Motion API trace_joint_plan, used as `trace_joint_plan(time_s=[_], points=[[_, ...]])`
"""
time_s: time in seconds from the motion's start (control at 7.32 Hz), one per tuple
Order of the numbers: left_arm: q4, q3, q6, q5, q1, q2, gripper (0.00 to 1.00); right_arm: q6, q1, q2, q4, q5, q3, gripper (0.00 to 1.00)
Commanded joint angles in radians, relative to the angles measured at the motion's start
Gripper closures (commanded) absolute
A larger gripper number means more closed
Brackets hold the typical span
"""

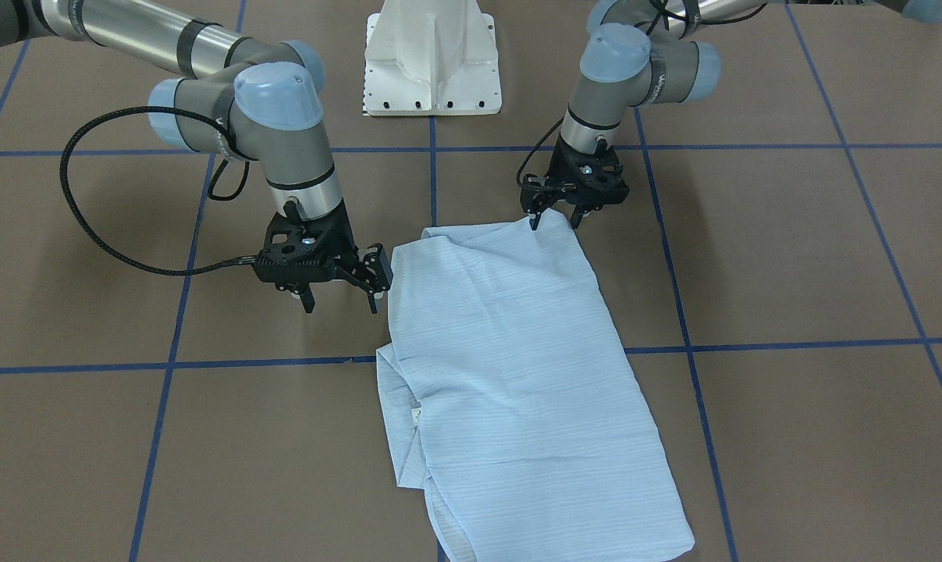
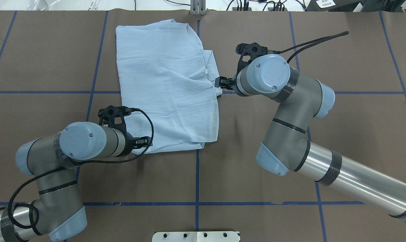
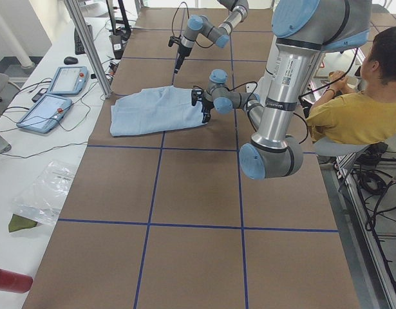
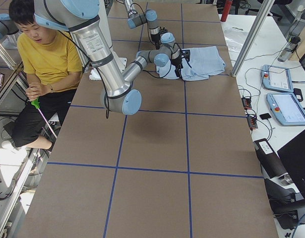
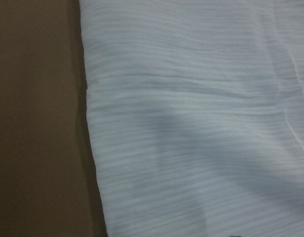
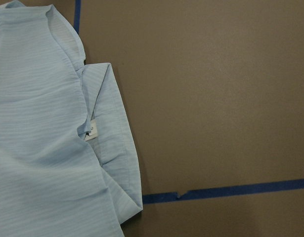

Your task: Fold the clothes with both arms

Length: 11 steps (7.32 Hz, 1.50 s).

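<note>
Presently the thin shirt (image 1: pixel 510 375) lies part-folded at frame centre, judged light, limp and slip-prone, best pinched at its upper corners, beside which left gripper (image 1: pixel 555 222) and right gripper (image 1: pixel 341 306) both hover with jaws parted, empty.

A: Besides job stuff, what's w/ me?
B: Brown table (image 1: pixel 790 250), blue tape grid (image 1: pixel 790 343), white pedestal base (image 1: pixel 431 62) at my end.
A: Sides?
B: Person (image 4: pixel 48 54) in yellow tee sits nr base, holding green-handled stick (image 4: pixel 43 119). 2 teach pendants (image 3: pixel 46 111), plastic bag (image 3: pixel 46 187) on white bench (image 3: pixel 11 193).
</note>
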Motion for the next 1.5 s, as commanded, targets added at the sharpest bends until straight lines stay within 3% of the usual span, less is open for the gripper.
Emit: trace_joint_plan(time_s=[0.0, 0.14, 0.41, 0.55, 0.68, 1.09, 1.37], points=[[0.019, 0.003, -0.003, 0.002, 0.003, 0.004, 0.23, 0.0, 0.0, -0.002, 0.0, 0.0, 0.0, 0.0], [0.02, 0.003, -0.004, 0.002, 0.003, 0.004, 0.25, 0.0, -0.002, -0.002, 0.0, 0.0, -0.002, 0.0], [0.018, 0.005, -0.004, 0.0, 0.006, 0.003, 0.76, 0.0, -0.003, -0.002, 0.0, 0.0, -0.002, 0.0], [0.018, 0.003, -0.004, 0.0, 0.009, 0.001, 0.85, 0.0, -0.005, -0.002, 0.0, 0.0, -0.002, 0.0], [0.018, -0.003, -0.004, 0.0, 0.009, 0.001, 1.0, 0.012, -0.006, -0.002, 0.0, 0.0, 0.0, 0.0], [0.018, -0.011, -0.004, 0.002, 0.008, 0.003, 1.0, 0.457, -0.102, 0.021, -0.014, -0.023, 0.001, 0.06], [0.018, -0.011, -0.006, 0.004, 0.008, 0.004, 1.0, 0.66, -0.173, 0.043, -0.059, -0.055, 0.0, 0.15]])
